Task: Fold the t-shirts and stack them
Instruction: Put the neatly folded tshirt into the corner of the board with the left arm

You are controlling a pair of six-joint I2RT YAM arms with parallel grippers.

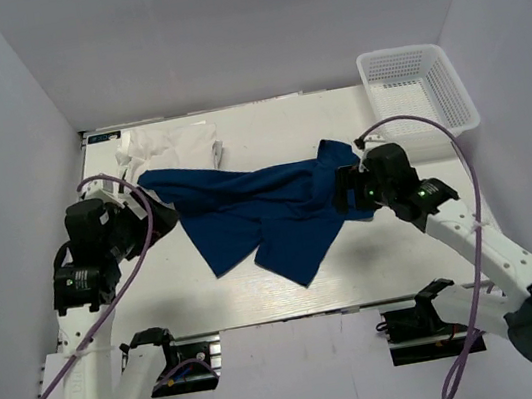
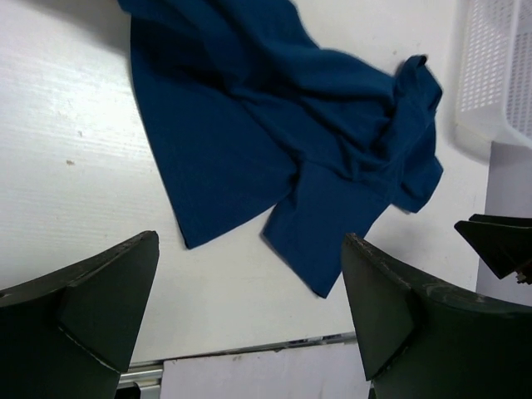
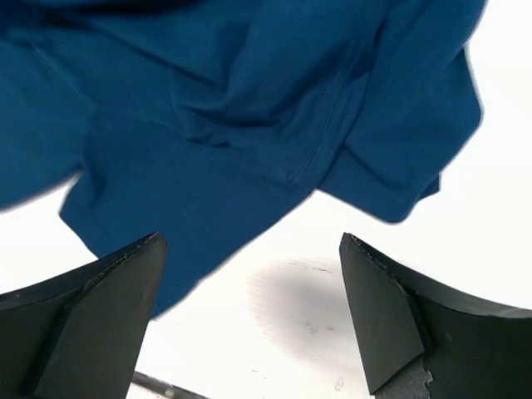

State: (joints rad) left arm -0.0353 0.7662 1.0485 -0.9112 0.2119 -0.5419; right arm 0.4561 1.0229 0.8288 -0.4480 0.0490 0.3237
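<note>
The navy t-shirt [image 1: 258,211] looks limp, best pinched at hem corners; left claw [image 2: 249,241] and right claw [image 3: 249,241] gape empty.

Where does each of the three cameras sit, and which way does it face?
Top external: above and behind, looking down on table, navy t-shirt, white t-shirts, basket; left arm, right arm show.
Left wrist: on that arm, facing across the shirt toward the basket; open left gripper shows.
Right wrist: close over the shirt's edge; open right gripper shows.
Shared: all three see the navy t-shirt.
</note>
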